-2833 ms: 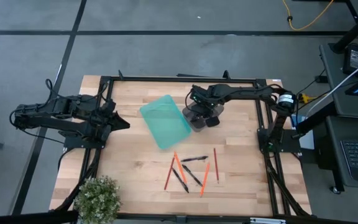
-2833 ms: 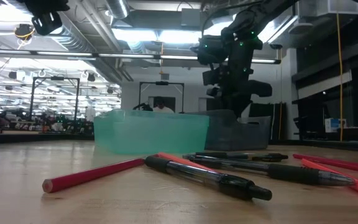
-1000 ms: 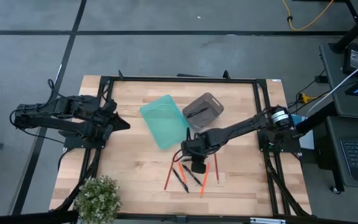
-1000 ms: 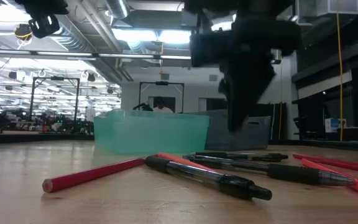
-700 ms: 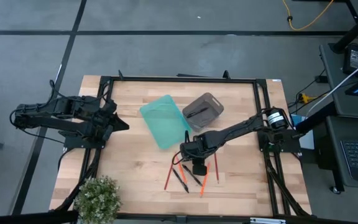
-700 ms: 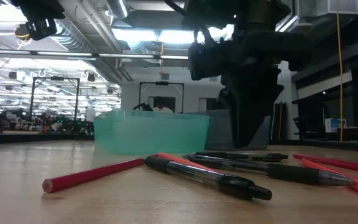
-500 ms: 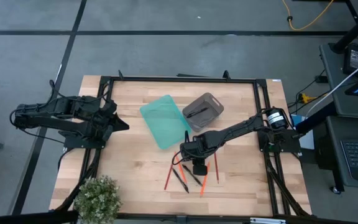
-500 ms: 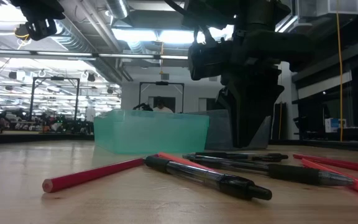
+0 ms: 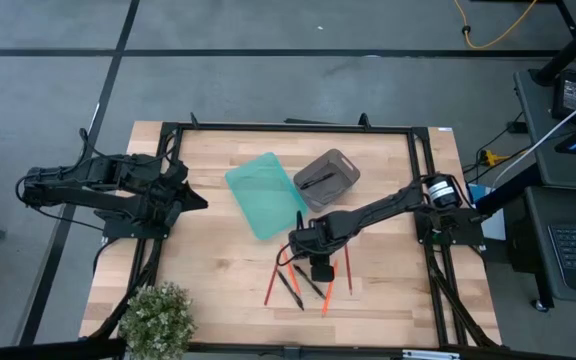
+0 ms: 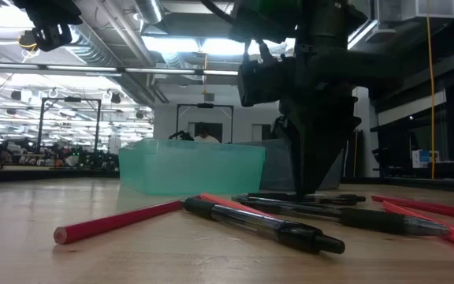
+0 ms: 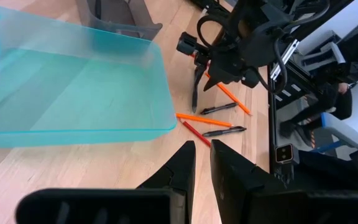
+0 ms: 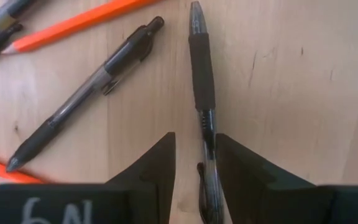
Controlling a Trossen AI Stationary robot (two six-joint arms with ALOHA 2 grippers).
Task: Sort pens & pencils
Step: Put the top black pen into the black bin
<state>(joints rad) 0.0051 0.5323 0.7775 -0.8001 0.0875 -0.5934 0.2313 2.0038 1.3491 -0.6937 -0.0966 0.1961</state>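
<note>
My right gripper is open and points down at the table. Its fingers stand on either side of a black pen that lies flat; its tips reach down to the pen in the low view. Two more black pens and several orange-red pencils lie scattered around it. A grey bin holds a dark pen. A teal bin stands beside it. My left gripper is shut and waits at the table's left side.
A potted plant stands at the near left corner. A second pen and a pencil lie close beside my right gripper's fingers. Bare wood lies between the bins and the table's left edge. A black frame borders the table.
My right gripper has come down over the scattered pens until its fingertips reach table height around one black pen. The pens and pencils have stayed where they lay.
</note>
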